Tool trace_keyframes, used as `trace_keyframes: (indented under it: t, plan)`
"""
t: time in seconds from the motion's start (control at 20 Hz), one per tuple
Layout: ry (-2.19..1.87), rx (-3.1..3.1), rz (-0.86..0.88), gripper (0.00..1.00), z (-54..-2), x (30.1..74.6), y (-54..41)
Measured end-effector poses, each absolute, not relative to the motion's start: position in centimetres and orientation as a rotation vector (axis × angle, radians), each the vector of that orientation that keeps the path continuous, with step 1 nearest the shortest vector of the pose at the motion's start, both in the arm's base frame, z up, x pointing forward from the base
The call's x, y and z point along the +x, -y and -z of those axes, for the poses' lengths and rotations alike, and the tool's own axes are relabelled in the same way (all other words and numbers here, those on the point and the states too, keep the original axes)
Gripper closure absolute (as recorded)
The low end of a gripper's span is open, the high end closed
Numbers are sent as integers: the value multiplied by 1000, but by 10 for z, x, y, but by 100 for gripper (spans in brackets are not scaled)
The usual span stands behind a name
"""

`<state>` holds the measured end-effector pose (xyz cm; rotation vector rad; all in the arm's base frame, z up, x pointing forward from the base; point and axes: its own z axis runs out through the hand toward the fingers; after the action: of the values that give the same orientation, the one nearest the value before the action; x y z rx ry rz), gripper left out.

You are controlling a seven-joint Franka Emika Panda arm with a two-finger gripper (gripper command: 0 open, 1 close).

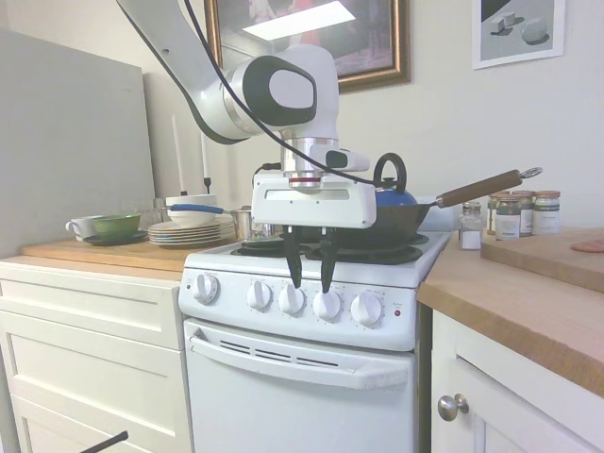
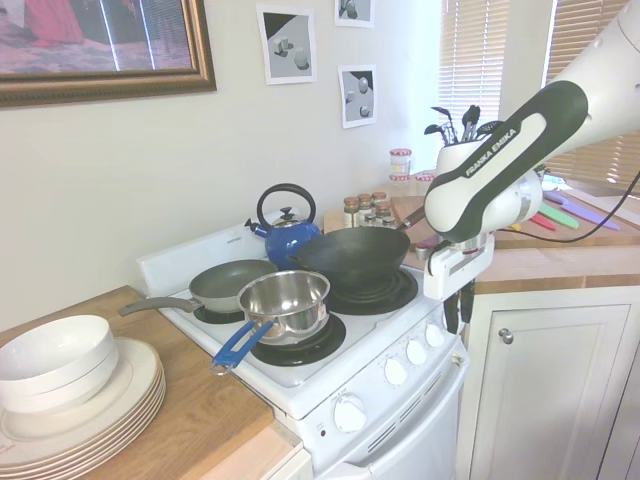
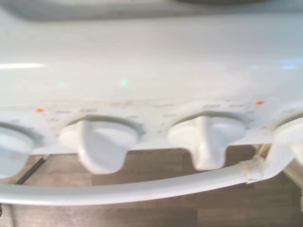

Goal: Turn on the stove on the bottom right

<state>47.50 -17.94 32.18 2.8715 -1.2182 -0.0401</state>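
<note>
White enamel fills the lower centre of the first exterior view, where we find the stove (image 1: 311,377) standing between pale cabinet drawers (image 1: 90,330) at the left and a wooden counter (image 1: 528,302) at the right. Along its front panel we count five round knobs, with a small red indicator light (image 1: 397,312) at the right end of the row.

We see the gripper (image 1: 310,283) hanging straight down in front of that panel, just right of the frame's centre. Its two dark fingers (image 1: 293,269) are spread apart, and their tips sit at the height of the third knob (image 1: 292,300) and the fourth knob (image 1: 327,305). We cannot tell whether either tip touches a knob. In the second exterior view the gripper (image 2: 458,315) appears at the right of the frame, just beyond the stove's front corner, but the fingers are too small there for us to judge.

In the wrist view we see two knobs close up, blurred, one left of centre (image 3: 102,144) and one right of centre (image 3: 208,142), above the curved oven door handle (image 3: 142,189).

On the burners, in the second exterior view, we make out a steel saucepan with a blue handle (image 2: 280,305), a grey frying pan (image 2: 225,285), a black wok (image 2: 350,258) and a blue kettle (image 2: 288,235). A white bowl (image 2: 50,360) rests on stacked plates (image 2: 90,420) at the lower left.
</note>
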Motion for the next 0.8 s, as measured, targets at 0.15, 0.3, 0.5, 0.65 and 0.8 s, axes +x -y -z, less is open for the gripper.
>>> trace_keyframes:
  t: [0.15, 0.3, 0.5, 0.65, 0.8]
  plan:
    - [1233, 2863, 30, 100, -324, 476, 190]
    - [1241, 2856, 30, 100, -320, 476, 203]
    - [1253, 2843, 23, 100, -312, 482, 214]
    - [1269, 2836, 12, 100, -307, 485, 220]
    - [1290, 2829, 5, 100, -304, 487, 226]
